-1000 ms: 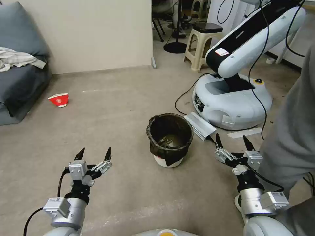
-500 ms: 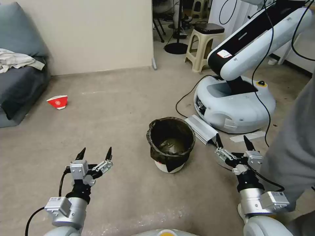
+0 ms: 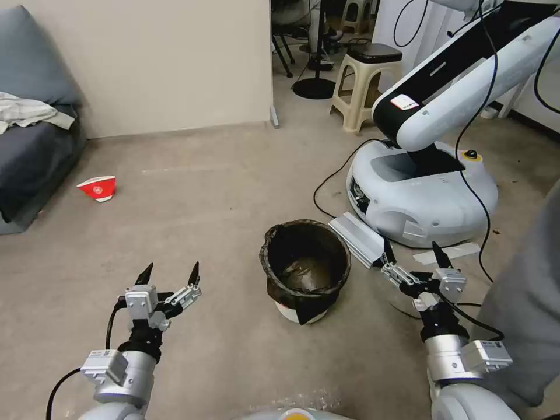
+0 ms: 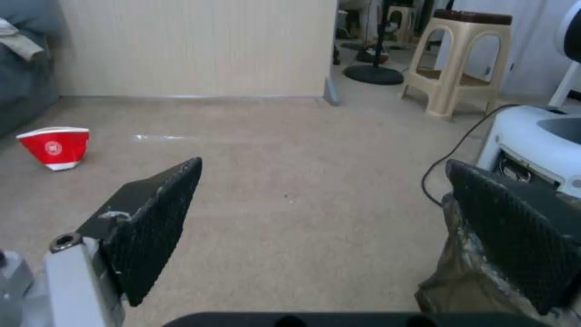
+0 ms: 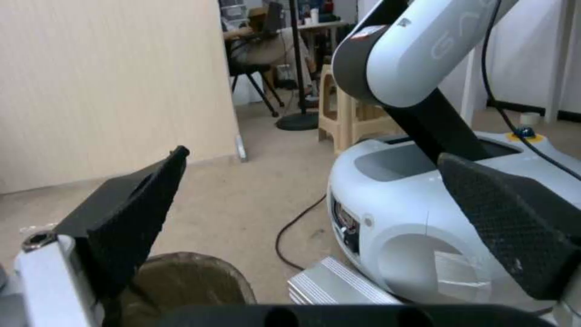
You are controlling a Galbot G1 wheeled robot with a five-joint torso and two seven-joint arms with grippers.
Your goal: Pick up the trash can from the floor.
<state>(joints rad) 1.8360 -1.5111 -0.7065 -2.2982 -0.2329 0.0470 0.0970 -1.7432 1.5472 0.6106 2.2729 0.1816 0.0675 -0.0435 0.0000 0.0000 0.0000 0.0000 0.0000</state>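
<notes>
The trash can [image 3: 305, 269], a small round white bin lined with a crinkled dark bag over its rim, stands upright on the beige floor [image 3: 210, 198] between my two arms. Its bagged side [image 4: 466, 272] shows past one finger in the left wrist view, and its rim [image 5: 188, 284] shows low in the right wrist view. My left gripper [image 3: 169, 274] hovers open to the can's left, nothing between its fingers. My right gripper [image 3: 413, 255] is open too, just right of the can, apart from it.
Another white robot's base [image 3: 423, 195] and arm [image 3: 461, 76] stand close at right, with a black cable [image 3: 329, 186] and a grey metal box [image 3: 363, 238] beside the can. A red paper bowl [image 3: 97, 188] lies left. Dark sofa [image 3: 32, 151] far left, stool [image 3: 367, 81] behind, grey trouser leg at right.
The whole head view has shifted, so the camera moved: the trash can now sits lower and nearer in the picture. Both grippers keep the same open pose.
</notes>
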